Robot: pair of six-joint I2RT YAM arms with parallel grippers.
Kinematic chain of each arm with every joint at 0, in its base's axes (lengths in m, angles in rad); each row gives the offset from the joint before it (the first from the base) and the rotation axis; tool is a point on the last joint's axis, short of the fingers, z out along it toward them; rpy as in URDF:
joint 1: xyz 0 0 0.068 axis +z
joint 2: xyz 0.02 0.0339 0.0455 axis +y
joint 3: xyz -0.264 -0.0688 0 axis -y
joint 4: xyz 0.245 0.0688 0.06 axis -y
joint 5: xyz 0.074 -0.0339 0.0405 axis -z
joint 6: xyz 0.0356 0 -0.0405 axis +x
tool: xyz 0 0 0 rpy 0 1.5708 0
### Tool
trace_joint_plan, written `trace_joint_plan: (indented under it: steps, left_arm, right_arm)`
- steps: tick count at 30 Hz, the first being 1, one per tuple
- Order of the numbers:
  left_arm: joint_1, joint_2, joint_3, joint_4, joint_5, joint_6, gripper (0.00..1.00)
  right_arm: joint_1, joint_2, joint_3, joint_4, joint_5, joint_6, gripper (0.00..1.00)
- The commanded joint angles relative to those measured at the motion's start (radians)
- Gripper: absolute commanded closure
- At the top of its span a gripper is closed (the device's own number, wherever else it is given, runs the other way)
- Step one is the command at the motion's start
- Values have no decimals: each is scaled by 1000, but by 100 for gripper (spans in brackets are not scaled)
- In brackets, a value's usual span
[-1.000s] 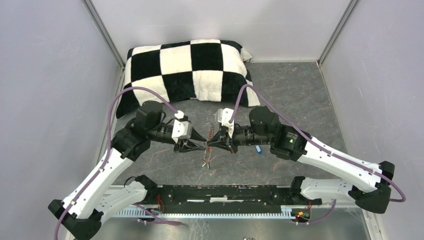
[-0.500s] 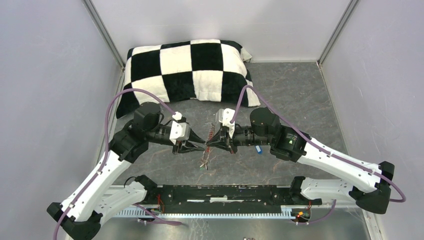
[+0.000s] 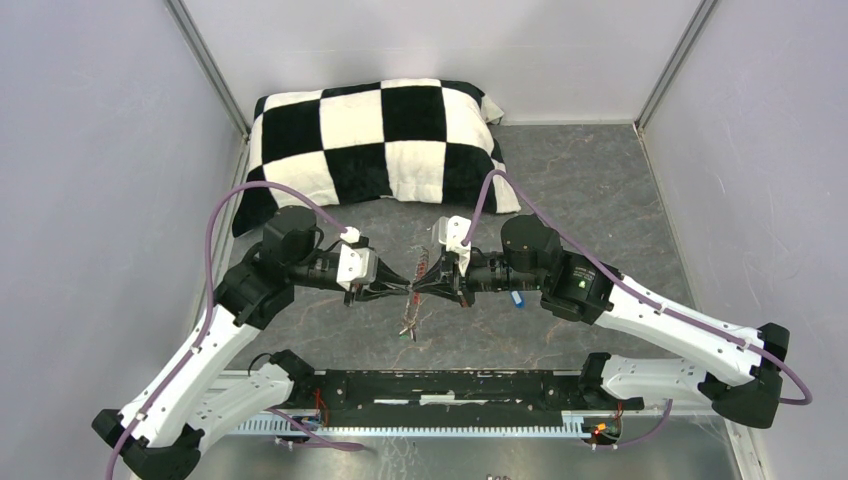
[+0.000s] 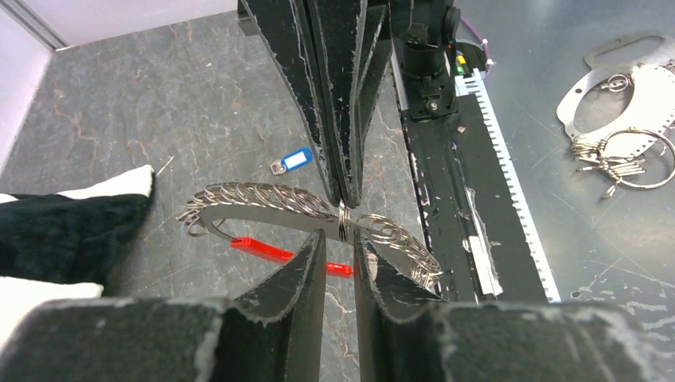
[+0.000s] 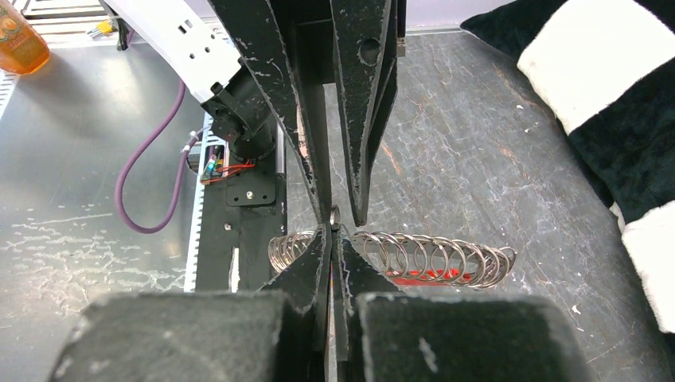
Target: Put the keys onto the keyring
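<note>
The keyring (image 4: 255, 213) is a curved flat metal strip strung with many silvery split rings (image 5: 430, 255), held in the air between the two arms. My right gripper (image 5: 333, 232) is shut on its strip, seen from the far side in the left wrist view (image 4: 346, 199). My left gripper (image 4: 340, 237) faces it tip to tip (image 3: 408, 291); its jaws stand narrowly open, either side of one small ring (image 4: 342, 223). A red key tag (image 4: 263, 251) hangs under the strip. A blue key (image 4: 291, 161) lies on the table beside the right arm (image 3: 517, 298).
A black-and-white checkered pillow (image 3: 380, 140) lies at the back of the table. The arms' black base rail (image 3: 450, 385) runs along the near edge. Spare metal plates and rings (image 4: 629, 119) lie on the steel surface beyond it. An orange bottle (image 5: 20, 36) stands there too.
The left gripper's jaws have narrowed around the small ring, and the left arm has drawn slightly leftward. The right gripper keeps its hold on the keyring.
</note>
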Motion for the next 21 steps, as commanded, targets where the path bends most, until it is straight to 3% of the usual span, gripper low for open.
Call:
trace_joint_plan:
  steps: [1, 9, 17, 21]
  left_arm:
    - [-2, -15, -7, 77, -7, -44, 75]
    - [-3, -19, -2, 26, 34, 12, 93]
    - [-3, -7, 5, -42, 53, 47, 72]
    - [-3, -1, 7, -4, 43, 31, 76]
  right_arm:
    - [1, -18, 16, 67, -20, 6, 99]
    - [0, -27, 17, 68, -8, 4, 99]
    - [0, -34, 12, 74, -3, 8, 99]
    - [0, -34, 13, 74, -3, 10, 99]
